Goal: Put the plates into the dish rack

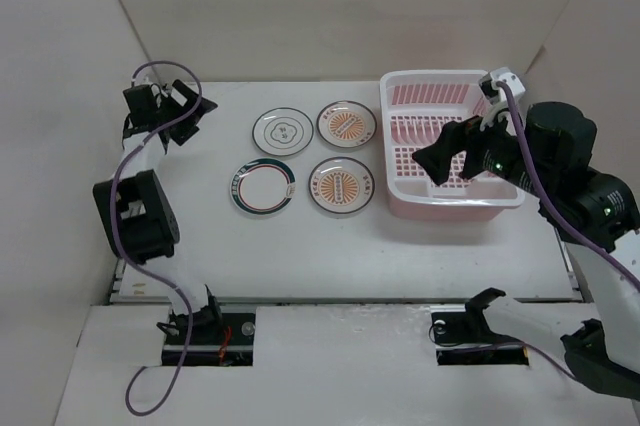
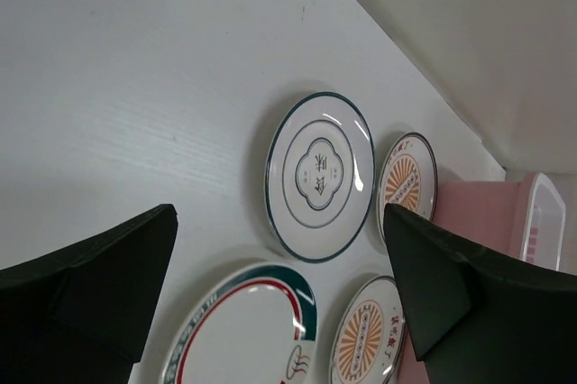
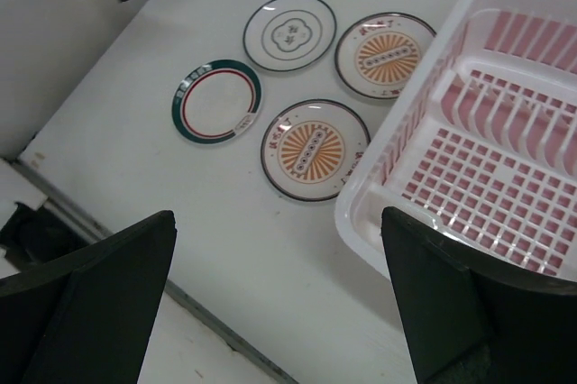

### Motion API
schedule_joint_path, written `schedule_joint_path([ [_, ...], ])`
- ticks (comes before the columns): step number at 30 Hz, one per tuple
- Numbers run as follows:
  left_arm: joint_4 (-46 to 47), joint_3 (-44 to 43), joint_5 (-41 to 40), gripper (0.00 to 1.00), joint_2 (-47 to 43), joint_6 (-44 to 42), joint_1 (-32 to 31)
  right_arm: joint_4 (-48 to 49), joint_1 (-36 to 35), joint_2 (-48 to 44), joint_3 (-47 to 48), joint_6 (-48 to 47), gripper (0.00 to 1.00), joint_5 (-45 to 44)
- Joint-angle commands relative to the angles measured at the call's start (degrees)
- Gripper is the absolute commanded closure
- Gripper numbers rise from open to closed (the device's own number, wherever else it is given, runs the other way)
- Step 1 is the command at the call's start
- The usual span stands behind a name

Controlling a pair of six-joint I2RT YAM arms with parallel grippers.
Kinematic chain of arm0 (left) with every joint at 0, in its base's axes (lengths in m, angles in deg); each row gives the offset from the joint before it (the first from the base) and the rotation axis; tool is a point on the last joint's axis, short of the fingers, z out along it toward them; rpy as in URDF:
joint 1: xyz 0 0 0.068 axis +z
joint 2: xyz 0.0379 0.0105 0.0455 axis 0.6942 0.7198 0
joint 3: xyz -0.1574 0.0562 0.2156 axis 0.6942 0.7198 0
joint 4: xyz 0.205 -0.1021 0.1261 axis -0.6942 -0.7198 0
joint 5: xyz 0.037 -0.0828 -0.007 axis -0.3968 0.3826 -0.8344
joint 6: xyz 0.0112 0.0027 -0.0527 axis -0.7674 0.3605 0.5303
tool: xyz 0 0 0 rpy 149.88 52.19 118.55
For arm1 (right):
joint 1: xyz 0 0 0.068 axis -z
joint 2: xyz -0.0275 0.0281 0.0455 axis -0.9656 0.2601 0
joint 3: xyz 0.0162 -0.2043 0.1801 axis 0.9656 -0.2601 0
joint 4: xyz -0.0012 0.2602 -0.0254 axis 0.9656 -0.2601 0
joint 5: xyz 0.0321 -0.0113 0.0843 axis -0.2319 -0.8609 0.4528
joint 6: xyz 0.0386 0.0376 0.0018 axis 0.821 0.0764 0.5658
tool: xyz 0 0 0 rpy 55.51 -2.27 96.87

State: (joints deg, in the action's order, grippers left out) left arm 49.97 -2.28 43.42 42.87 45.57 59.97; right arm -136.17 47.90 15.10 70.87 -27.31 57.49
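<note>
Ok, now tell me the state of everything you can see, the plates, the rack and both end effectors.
Far sunburst plate, flat on the table, not loaded.
Near sunburst plate, flat, not loaded.
Green-rimmed plate, flat, not loaded.
Dark-rimmed plate, flat, not loaded.
Dish rack, upright, no plates visible inside.
Left end effector, open, empty.
Right end effector, open, empty.

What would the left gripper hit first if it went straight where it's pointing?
Probably the dark-rimmed plate with the pale centre motif; the open left gripper points at its near edge. Depth is unclear, so it could touch the table short of it.
</note>
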Motion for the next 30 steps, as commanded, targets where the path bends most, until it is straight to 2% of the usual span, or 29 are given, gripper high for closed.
schedule_joint_path([
  [1,5.60,-7.85,13.29,0.04,8.35,-2.97,-0.01,3.53,-4.43,-0.98,2.09,-2.16,0.00,-0.01],
  [2,5.59,-10.83,14.08,0.05,10.03,-3.58,-0.54,2.83,-5.22,-0.98,2.09,-2.86,0.00,-0.89],
  [8,1.91,-15.86,10.84,0.05,20.30,-7.54,-3.87,1.60,-8.74,-0.45,2.62,-4.10,0.00,-3.62],
  [14,3.04,-16.48,8.46,0.06,24.98,-5.88,-7.48,1.60,-9.89,0.69,2.62,-4.62,0.00,-2.48],
  [20,2.00,-22.00,5.66,0.11,30.25,-4.73,-10.56,1.60,-10.42,0.69,2.09,-4.62,0.00,-3.62],
  [25,0.94,-24.31,3.37,0.21,32.89,-3.06,-11.79,1.60,-10.42,0.16,1.57,-5.15,0.00,-4.76],
  [29,0.94,-24.31,1.79,0.34,34.04,-2.54,-12.32,1.60,-10.42,0.16,1.57,-5.15,0.00,-5.38],
  [30,0.94,-23.78,1.78,0.40,34.04,-2.53,-12.32,1.60,-10.42,0.16,1.57,-5.15,0.00,-5.38],
])
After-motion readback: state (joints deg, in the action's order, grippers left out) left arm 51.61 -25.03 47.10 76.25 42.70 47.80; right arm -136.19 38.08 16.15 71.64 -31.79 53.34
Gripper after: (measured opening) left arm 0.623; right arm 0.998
